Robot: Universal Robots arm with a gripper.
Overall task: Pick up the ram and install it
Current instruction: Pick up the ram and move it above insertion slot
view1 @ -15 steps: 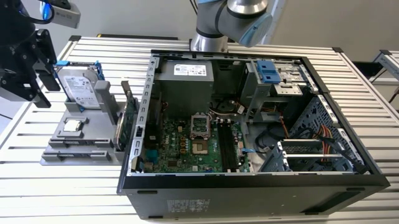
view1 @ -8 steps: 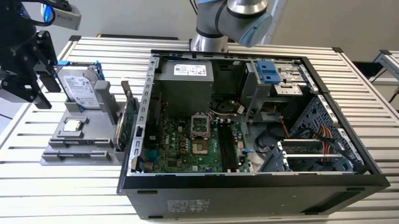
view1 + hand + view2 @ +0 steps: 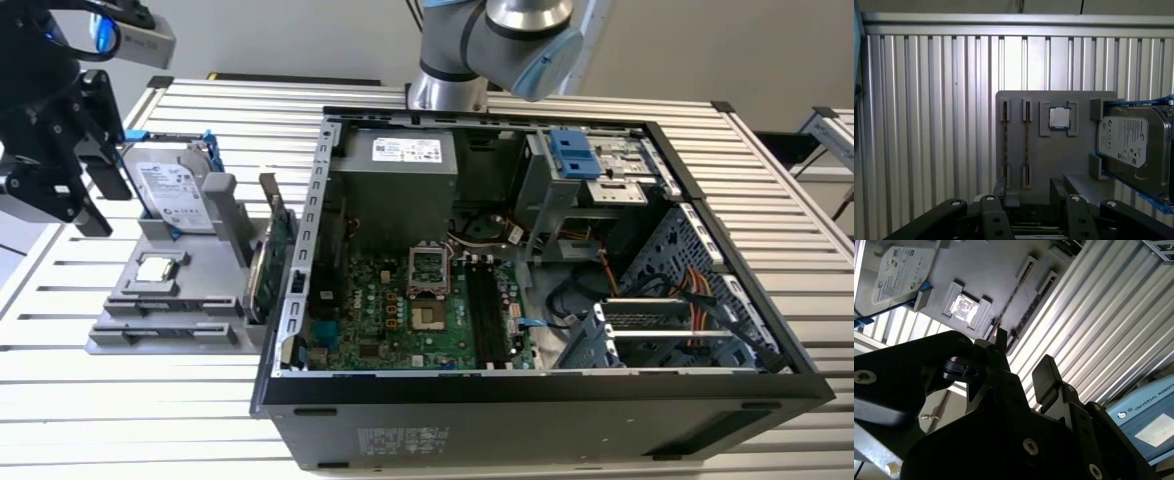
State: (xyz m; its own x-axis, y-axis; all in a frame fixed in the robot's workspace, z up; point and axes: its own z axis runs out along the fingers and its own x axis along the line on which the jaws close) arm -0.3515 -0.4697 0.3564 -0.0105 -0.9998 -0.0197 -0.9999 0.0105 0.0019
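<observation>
**Claw released above the ram holder**

The claw (image 3: 1031, 192) is released, its two black fingers (image 3: 1046, 375) spread with nothing between them. It hangs above a grey holder (image 3: 1054, 160), apart from the parts on it. The ram (image 3: 1027, 145) stands on edge in a slot of that holder, just beside a processor chip (image 3: 1059, 118). A hard drive (image 3: 1129, 145) with blue rails sits past the chip. The holder rests on the ribbed tabletop (image 3: 929, 125), with the open computer case (image 3: 534, 400) to the exterior view's right.
</observation>
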